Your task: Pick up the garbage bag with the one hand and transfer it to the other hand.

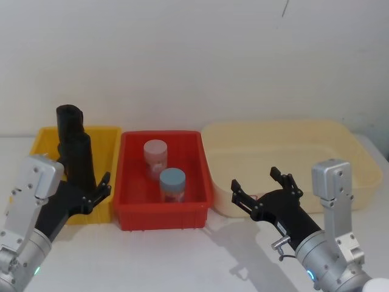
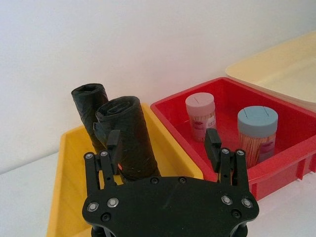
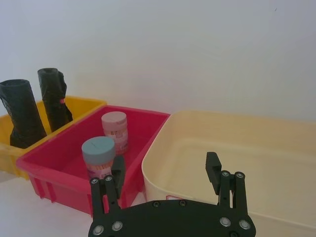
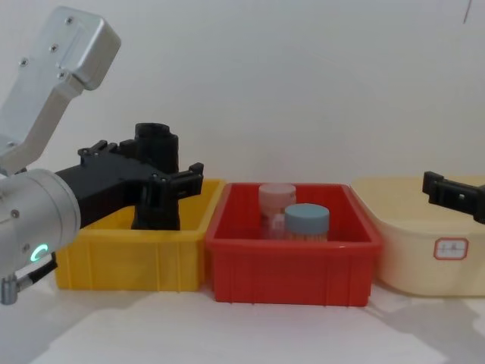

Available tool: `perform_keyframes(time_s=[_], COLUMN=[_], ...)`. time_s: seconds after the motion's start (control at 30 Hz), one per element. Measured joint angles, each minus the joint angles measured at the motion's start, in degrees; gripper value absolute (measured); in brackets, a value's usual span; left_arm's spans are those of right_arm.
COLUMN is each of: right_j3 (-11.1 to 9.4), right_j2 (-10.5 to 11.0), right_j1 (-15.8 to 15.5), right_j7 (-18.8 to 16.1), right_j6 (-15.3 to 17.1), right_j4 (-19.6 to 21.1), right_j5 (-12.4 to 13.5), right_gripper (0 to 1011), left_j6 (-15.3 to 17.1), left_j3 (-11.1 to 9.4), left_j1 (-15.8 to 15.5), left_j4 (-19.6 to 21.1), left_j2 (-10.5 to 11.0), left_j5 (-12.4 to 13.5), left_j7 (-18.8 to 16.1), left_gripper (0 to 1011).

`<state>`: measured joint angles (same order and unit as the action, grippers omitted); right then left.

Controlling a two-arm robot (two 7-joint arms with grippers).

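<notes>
The garbage bag [image 2: 129, 148] — a thick, upright black roll of crinkled plastic — is stood in the yellow plastic bin [image 2: 66, 192], beside a slimmer black roll [image 2: 87, 112]. The black forked left hand [image 2: 163, 140] is held at the bin with fingers apart, one just beside the bag, nothing clamped. The right hand [image 1: 255, 180] is held above the white surface [image 1: 182, 261] before the cream tub [image 1: 273, 126] — fingers likewise spread.

So the middle bin [image 1: 161, 216] has two jars [image 1: 172, 182] in it; just left of it sits another bin [image 1: 106, 139] holding the garbage bag [image 1: 74, 146], and just right of it a wide tub [image 1: 285, 152].
</notes>
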<state>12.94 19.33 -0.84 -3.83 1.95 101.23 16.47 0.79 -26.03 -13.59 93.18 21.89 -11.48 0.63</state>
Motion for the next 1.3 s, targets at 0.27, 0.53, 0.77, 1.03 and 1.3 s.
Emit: perform_keyframes(time_s=[0.27,0.53,0.77,1.03,1.3], right_j3=[0.0,0.0,0.0,0.0,0.0], right_j2=[0.0,0.0,0.0,0.0,0.0], right_j1=[0.0,0.0,0.0,0.0,0.0], right_j7=[0.0,0.0,0.0,0.0,0.0], right_j6=[0.0,0.0,0.0,0.0,0.0], right_j4=[0.0,0.0,0.0,0.0,0.0], right_j5=[0.0,0.0,0.0,0.0,0.0], right_gripper=[999,1000,1000,1000,1000], left_j6=[0.0,0.0,0.0,-0.1,-0.5], left_j3=[0.0,0.0,0.0,0.0,0.5], left_j1=[0.0,0.0,0.0,0.2,1.4], left_j4=[0.0,0.0,0.0,0.3,1.8], left_j2=[0.0,0.0,0.0,0.0,0.1], left_j5=[0.0,0.0,0.0,0.8,2.3], left_j7=[0.0,0.0,0.0,-0.5,-2.1], left_gripper=[1000,1000,1001,1000,1000])
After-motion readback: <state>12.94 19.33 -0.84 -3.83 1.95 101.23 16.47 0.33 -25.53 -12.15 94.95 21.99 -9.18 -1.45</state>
